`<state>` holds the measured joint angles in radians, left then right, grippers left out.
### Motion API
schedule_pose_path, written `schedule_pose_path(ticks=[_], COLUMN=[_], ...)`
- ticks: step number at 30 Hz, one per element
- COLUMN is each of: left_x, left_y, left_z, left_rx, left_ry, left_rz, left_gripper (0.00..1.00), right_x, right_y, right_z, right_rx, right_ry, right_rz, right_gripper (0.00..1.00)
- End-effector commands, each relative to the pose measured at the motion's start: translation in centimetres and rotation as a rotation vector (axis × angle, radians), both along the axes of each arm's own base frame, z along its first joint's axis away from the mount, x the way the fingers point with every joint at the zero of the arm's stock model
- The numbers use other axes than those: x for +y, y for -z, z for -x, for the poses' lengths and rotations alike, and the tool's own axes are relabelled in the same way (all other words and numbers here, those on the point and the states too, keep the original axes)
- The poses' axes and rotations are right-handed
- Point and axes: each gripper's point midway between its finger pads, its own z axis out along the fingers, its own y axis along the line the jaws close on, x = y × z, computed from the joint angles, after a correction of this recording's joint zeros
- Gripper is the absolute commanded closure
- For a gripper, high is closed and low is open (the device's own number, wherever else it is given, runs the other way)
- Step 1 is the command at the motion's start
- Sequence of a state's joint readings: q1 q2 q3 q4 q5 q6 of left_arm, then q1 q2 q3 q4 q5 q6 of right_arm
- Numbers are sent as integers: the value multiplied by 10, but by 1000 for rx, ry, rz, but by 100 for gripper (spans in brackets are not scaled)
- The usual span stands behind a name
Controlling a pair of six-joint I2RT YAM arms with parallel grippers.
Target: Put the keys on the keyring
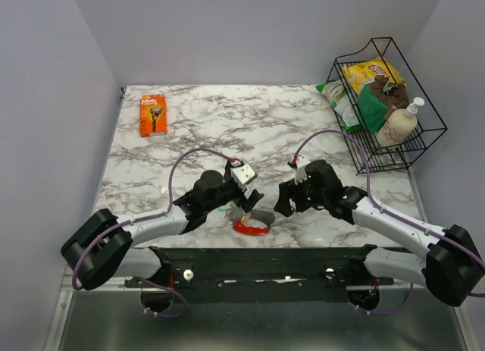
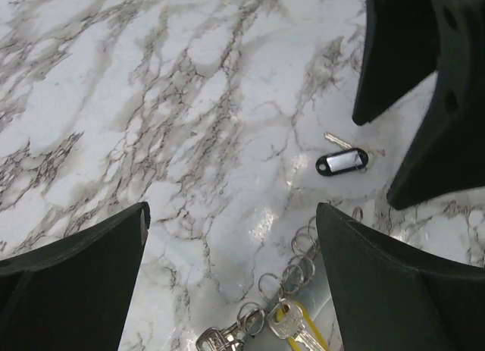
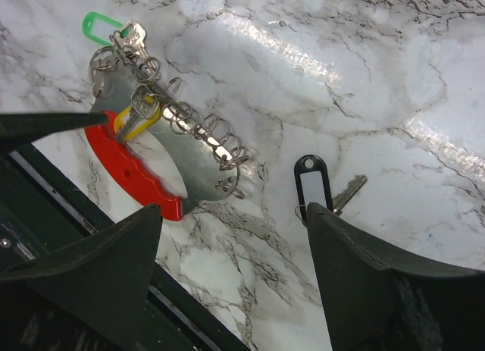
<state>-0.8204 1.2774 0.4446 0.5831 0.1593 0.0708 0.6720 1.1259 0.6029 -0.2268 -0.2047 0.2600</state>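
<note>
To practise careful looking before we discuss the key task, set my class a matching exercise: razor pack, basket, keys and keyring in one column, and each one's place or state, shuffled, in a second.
Column A
1. razor pack
2. basket
3. keys
4. keyring

Column B
a. black, flat, apart from the bunch
b. far left of the table
c. strung on rings beside a red handle
d. far right, holding snack bags

Pairs: 1-b, 2-d, 3-c, 4-a
</note>
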Motion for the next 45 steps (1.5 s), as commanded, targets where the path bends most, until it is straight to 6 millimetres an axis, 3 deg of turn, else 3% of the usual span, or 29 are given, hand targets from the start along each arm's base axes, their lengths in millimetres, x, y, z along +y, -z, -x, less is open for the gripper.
schedule_pose_path(ticks=[1, 3, 4, 12, 21, 28, 33, 40, 45], left_x=[17, 18, 29, 36, 31, 27, 13, -6, -8], left_y=[-12, -22, -10, 0, 3, 12, 11, 18, 22], left_z=[-26, -38, -41, -47, -34, -19, -3, 6, 5], left_rx=[211, 266, 309, 384, 448, 502, 535, 513, 517], left_ry=[-212, -263, -321, -376, -325, -264, -179, -179, -198], left_rz=[84, 95, 48, 24, 14, 1, 11, -81, -85], left_gripper=[1, 1, 1, 1, 2, 6, 14, 15, 16], right_x=[5, 6, 6, 10, 20, 27, 22, 12, 5], right_y=[-8, -9, -9, -13, -17, -17, -11, -2, 1], right_z=[-3, -3, -3, -3, -9, -16, -26, -32, -33], right_rx=[-24, -28, -26, -35, -23, 19, 32, 83, 92], right_ry=[-21, -23, -27, -42, -54, -25, 55, 130, 145], right_rz=[-27, -30, -33, -47, -64, -72, -41, -40, -45], right_gripper=[14, 14, 14, 14, 15, 26, 28, 29, 29])
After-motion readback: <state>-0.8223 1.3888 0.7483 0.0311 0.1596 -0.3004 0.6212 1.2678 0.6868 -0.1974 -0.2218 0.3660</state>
